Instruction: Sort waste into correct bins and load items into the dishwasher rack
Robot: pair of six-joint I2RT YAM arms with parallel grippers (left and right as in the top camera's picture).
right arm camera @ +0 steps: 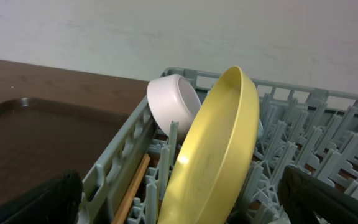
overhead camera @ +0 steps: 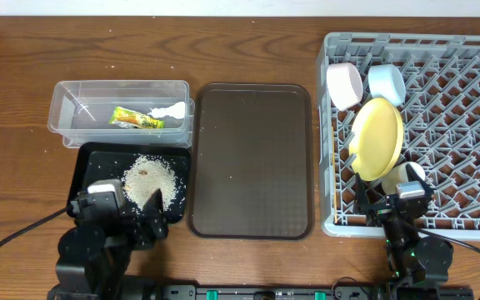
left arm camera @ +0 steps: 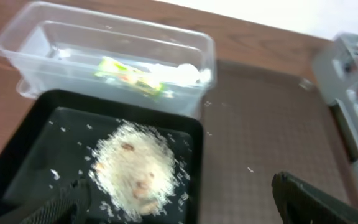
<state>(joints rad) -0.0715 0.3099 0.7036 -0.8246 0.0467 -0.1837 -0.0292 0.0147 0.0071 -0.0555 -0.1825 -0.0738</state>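
Rack [overhead camera: 473, 125]: taken as landmark, at the table's right end.
Plate [overhead camera: 377, 137]: stood on edge between pegs near the rack's left wall, so water can drain.
Bowls: white bowl [overhead camera: 345, 85] and blue bowl [overhead camera: 387, 83] tipped just behind the plate.
Cup [overhead camera: 404, 176]: in front of the plate.
Chopsticks [right arm camera: 131, 193]: laid inside the rack's left wall.
Brown tray [overhead camera: 252, 158]: just left of the rack, bare.
Tub [overhead camera: 121, 104]: far left of the rack; wrapper [overhead camera: 137, 120] and tissue [overhead camera: 168, 111] kept inside as dry waste.
Black tray [overhead camera: 90, 167]: in front of the tub, rice [overhead camera: 152, 182] heaped apart.
Left gripper [overhead camera: 119, 212]: wide open, nothing held.
Right gripper [overhead camera: 396, 202]: wide open, nothing held.
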